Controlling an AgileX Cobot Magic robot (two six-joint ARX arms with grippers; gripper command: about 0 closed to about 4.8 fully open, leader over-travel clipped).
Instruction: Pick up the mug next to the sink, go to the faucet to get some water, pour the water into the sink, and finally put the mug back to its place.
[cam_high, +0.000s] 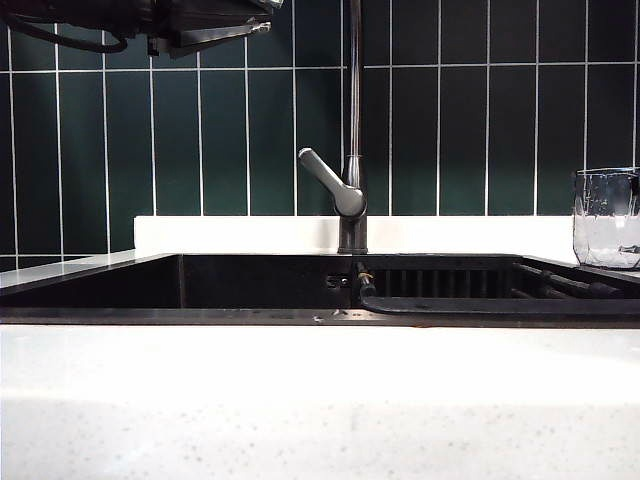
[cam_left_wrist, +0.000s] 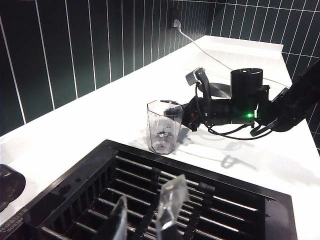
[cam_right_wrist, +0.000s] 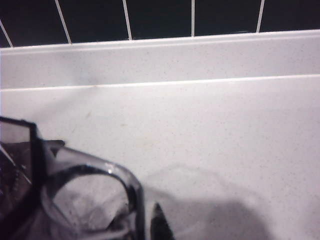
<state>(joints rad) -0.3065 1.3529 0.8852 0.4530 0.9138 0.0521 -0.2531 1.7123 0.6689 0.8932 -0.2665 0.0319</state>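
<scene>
mug: 1, upright on desk beside sink rack.
faucet: 1, top cut off.
my right pincer: at mug rim; gap unclear, can't tell.
my left pincer: over rack, part-open, empty.

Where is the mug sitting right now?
The mug stands upright on the white counter at the far right of the exterior view, just beyond the sink rim; the right gripper is at its side.
</scene>
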